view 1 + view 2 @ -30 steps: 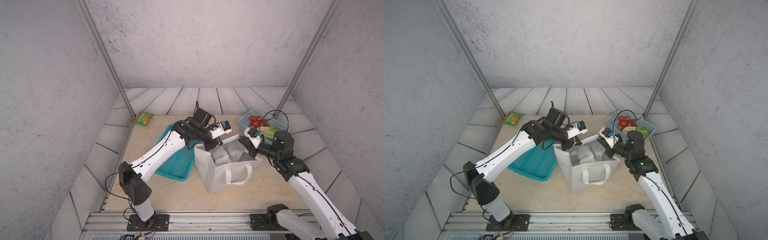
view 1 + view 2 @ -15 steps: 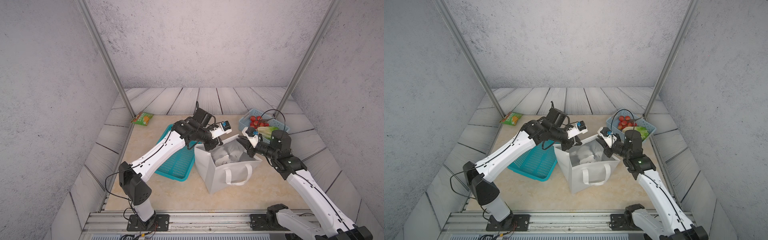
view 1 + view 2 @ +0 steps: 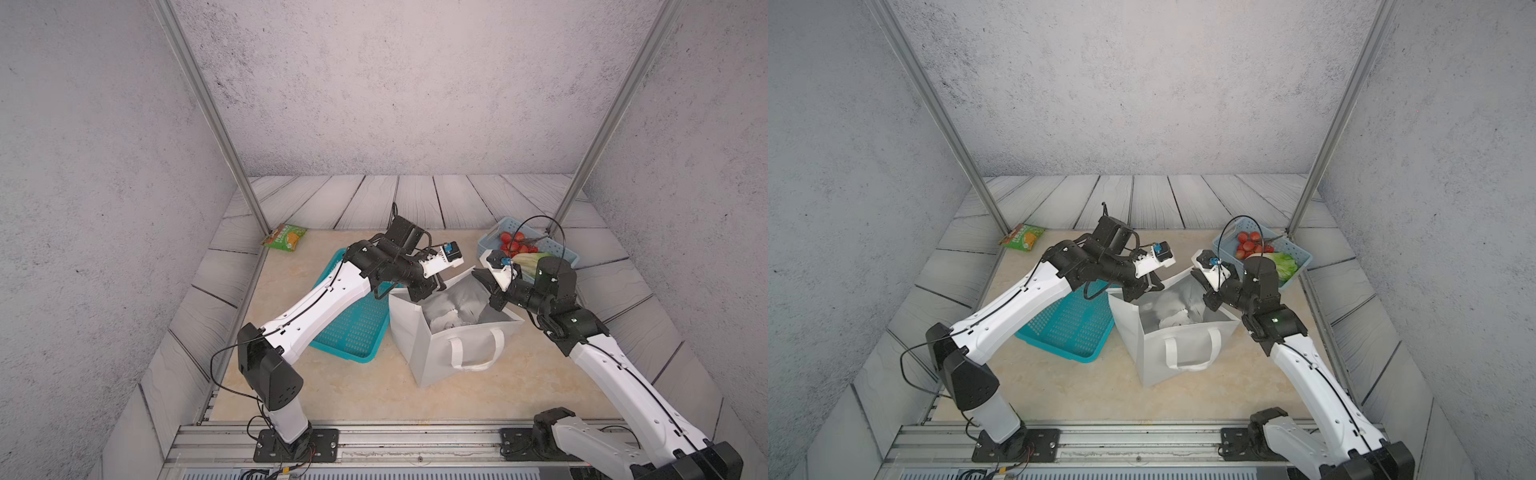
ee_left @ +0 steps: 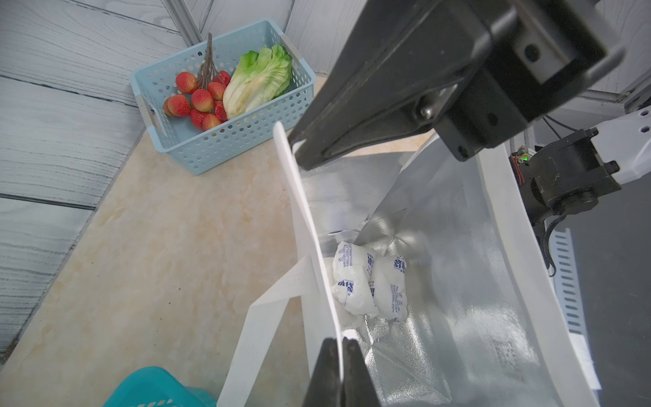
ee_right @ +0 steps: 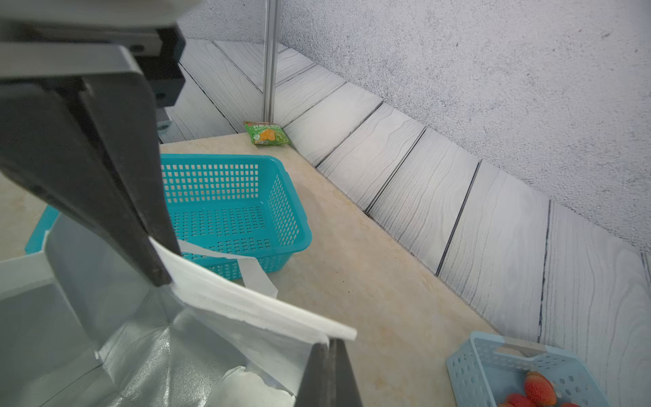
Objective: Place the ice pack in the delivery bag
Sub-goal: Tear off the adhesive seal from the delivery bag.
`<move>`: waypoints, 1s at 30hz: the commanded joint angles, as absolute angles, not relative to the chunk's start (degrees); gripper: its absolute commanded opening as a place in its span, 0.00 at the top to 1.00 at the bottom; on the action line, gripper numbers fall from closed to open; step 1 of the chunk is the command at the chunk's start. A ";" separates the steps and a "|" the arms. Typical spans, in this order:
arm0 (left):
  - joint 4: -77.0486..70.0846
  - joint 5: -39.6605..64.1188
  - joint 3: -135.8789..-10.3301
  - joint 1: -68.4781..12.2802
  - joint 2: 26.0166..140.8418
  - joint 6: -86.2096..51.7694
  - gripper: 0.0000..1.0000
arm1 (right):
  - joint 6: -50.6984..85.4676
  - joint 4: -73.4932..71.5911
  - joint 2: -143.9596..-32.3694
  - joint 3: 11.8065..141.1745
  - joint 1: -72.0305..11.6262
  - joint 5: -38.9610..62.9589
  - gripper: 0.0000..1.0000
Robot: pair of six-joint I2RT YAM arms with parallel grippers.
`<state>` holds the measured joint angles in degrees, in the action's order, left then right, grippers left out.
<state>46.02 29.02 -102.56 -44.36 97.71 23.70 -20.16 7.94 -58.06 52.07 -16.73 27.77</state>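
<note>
In a top view, the left gripper [image 3: 420,293] and right gripper [image 3: 482,277] pinch the back rim of the boxy white foil-lined delivery bag [image 3: 436,357] between them. In the left wrist view, white blue-printed ice packs lie on the bag's floor, below the clenched left gripper. In the right wrist view, the right gripper clamps the rim, a teal mesh basket [image 5: 229,211] beyond it.

light: bright, diffuse | shadows: soft | glare: mild on foil lining [image 4: 440,218] | wrist-view foreground blurred

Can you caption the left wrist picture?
Ice packs lie in the foil-lined delivery bag while the left gripper pinches its rim.
</note>
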 commanded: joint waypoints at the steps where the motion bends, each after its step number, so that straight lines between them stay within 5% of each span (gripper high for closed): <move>1: 44.38 30.72 -102.51 -44.03 96.22 23.38 1.00 | -18.99 8.89 -57.52 53.62 -17.15 26.90 1.00; 6: 44.29 30.37 -102.49 -44.03 96.22 23.25 1.00 | -18.49 9.65 -55.04 52.02 -19.79 35.25 1.00; 19: 44.30 29.74 -101.83 -43.95 95.48 22.99 0.98 | -16.48 12.70 -55.88 53.21 -26.75 32.71 1.00; 23: 46.15 27.50 -101.52 -43.23 93.27 23.44 0.36 | -14.85 12.65 -55.97 53.02 -26.91 32.67 1.00; 27: 42.40 25.48 -95.61 -40.77 83.53 22.26 0.14 | -12.38 12.82 -55.97 53.34 -27.54 34.53 1.00; 30: 32.27 18.83 -87.27 -39.11 73.56 17.47 0.08 | -11.25 12.21 -56.55 53.91 -29.64 34.98 1.00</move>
<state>41.76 24.77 -92.29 -40.36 82.26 21.23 -13.56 12.21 -56.05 52.10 -27.94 33.19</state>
